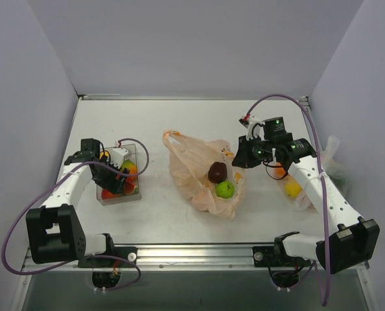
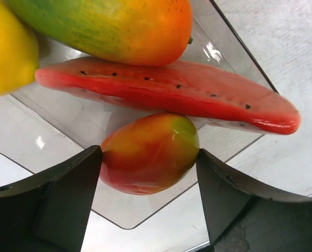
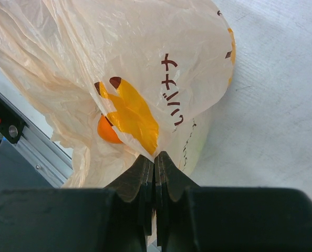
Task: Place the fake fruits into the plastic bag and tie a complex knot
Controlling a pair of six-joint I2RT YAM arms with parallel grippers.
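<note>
Your left fingers (image 2: 56,199) apart, flanking red-green fruit (image 2: 148,153) in tray (image 2: 56,126), left of top view; contact unclear. Close squarely, lift straight, clear of slice (image 2: 166,92). Your right fingers (image 3: 132,181) together, pinching bag (image 3: 145,58) rim, mid-frame: hold mouth open.

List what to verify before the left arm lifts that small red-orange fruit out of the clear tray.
1. Small red-orange fruit sits between the left end effector fingers: ok.
2. Firm grip on it: cannot tell; the fingers stand right at its sides.
3. Watermelon slice clear of that fruit: not ok, it appears to rest against it.
4. Right end effector shut on the plastic bag: ok.
5. Bag mouth open, with the maroon fruit and green fruit showing inside: ok.
</note>
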